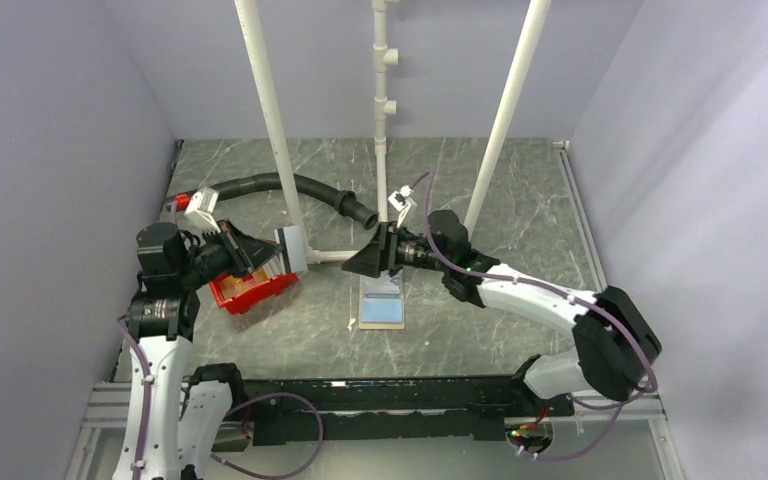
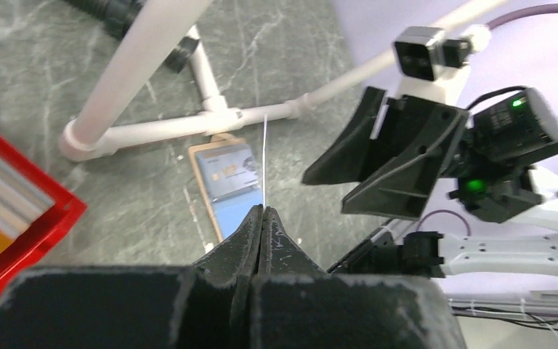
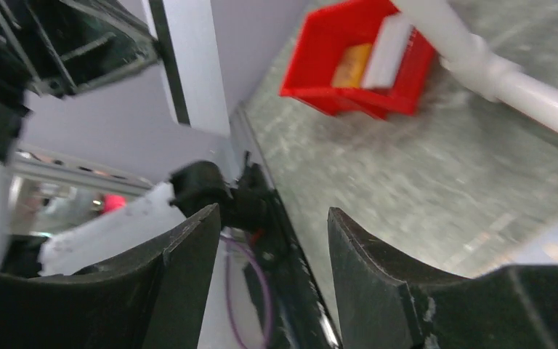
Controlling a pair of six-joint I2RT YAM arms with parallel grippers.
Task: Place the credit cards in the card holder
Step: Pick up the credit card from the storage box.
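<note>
while the card holder [image 1: 381, 305] is laid open on the tabletop [image 1: 525, 215], one credit card [image 2: 265, 156] is pinched edge-on in the clenched left hand [image 2: 263, 212]; the right hand [image 3: 272, 214] is held released, empty.

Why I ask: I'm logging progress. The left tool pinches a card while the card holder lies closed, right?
Not closed: the card holder lies open, blue inside showing, in the left wrist view. The left tool does pinch a card.
</note>
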